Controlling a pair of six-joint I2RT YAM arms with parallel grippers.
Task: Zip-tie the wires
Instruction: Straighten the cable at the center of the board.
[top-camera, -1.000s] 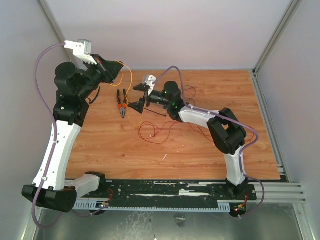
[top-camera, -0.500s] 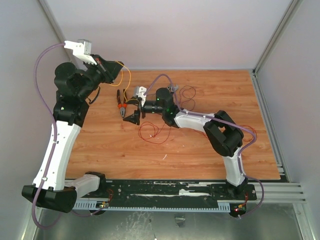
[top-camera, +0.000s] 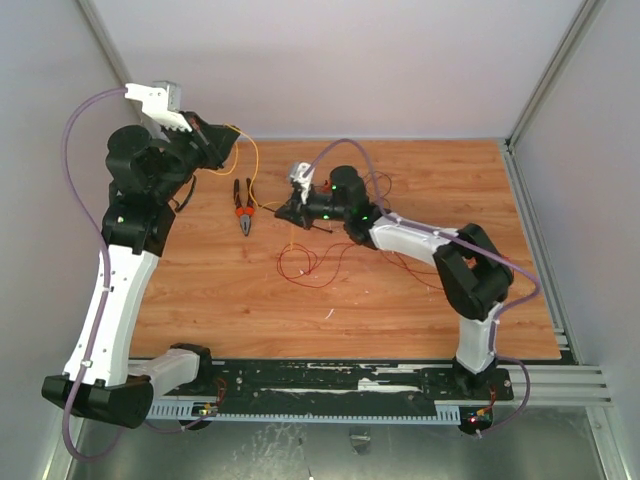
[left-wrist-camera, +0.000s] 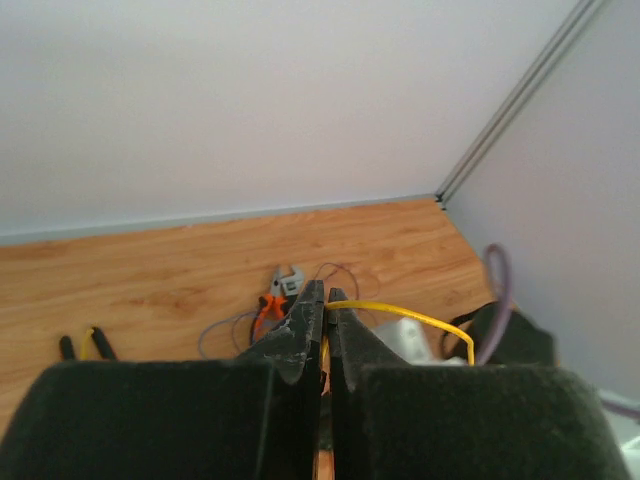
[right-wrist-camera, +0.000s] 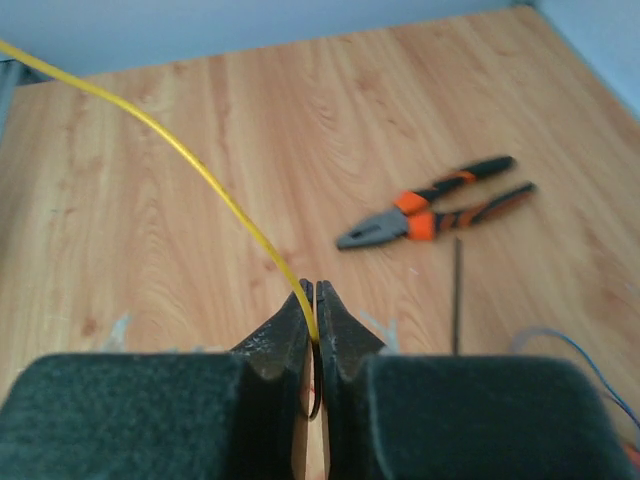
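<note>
Above the surface (top-camera: 400, 300), one yellow strand of the wires (right-wrist-camera: 200, 165) was pinched by the closed left gripper (left-wrist-camera: 325, 312) and the closed right gripper (right-wrist-camera: 313, 298), near the pliers (right-wrist-camera: 440, 213).

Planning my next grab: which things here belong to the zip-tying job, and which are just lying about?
Job: wires, one yellow strand pinched by both left tool and right tool; zip tie, lying loose.
Lying about: orange-handled pliers.
</note>
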